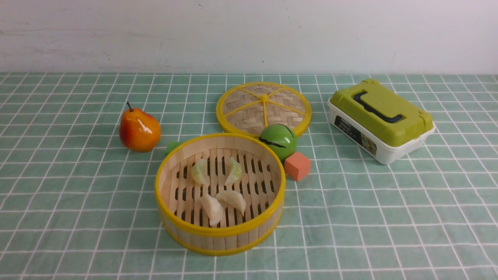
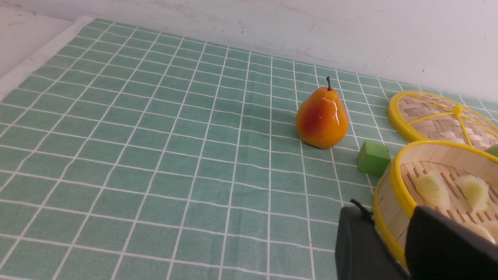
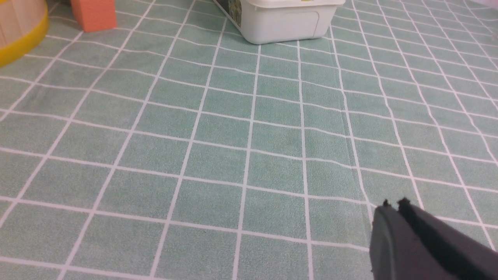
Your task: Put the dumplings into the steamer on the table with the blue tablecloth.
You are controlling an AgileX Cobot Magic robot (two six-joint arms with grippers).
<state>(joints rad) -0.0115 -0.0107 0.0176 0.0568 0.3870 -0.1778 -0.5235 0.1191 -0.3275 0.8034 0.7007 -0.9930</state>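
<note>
The steamer stands on the blue tablecloth at the front middle of the table. On its slatted floor lie two yellow-green dumplings and two cream-white dumplings. Neither arm shows in the front view. In the left wrist view my left gripper is open and empty. The steamer's rim and the two green dumplings show beyond its fingers. My right gripper is shut on nothing over bare cloth, with the steamer's edge far off.
A pear stands left of the steamer and a green cube is beside it. The woven lid lies behind, with a green ball and an orange cube. A green-lidded white box sits at the right.
</note>
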